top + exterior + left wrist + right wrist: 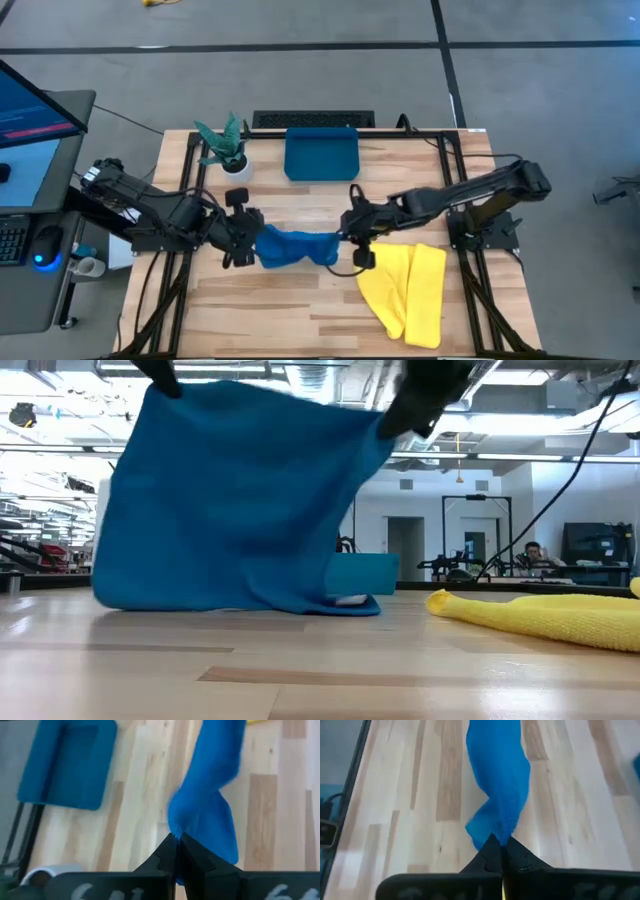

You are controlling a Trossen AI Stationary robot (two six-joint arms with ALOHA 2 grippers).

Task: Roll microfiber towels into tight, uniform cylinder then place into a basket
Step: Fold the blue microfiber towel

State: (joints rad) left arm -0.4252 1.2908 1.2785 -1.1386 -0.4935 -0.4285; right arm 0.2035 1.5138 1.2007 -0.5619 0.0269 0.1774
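Note:
The blue microfiber towel (295, 247) hangs spread between my two grippers above the table's middle. My left gripper (252, 243) is shut on its left end and my right gripper (348, 237) is shut on its right end. In the low view the blue towel (230, 500) hangs like a sheet, its lower edge (240, 605) on the wood. The yellow towel (408, 290) lies loosely folded flat on the table at the right front. The teal basket (321, 153) stands at the far edge, near the middle. My left gripper pinches the blue towel's upper left corner (176, 829) between its two shut fingers, slanting down from the table's left. The cloth hangs below with its lower edge on the table. My right gripper pinches the towel's upper right corner (492, 831) between its shut fingers, slanting down from the right. The cloth hangs slack toward the other gripper.
A small white pot with a green plant (228, 152) stands at the far left of the table, beside the basket. Bare wood lies in front of the blue towel toward the near edge. A monitor and keyboard (30, 150) stand beyond the table's left edge.

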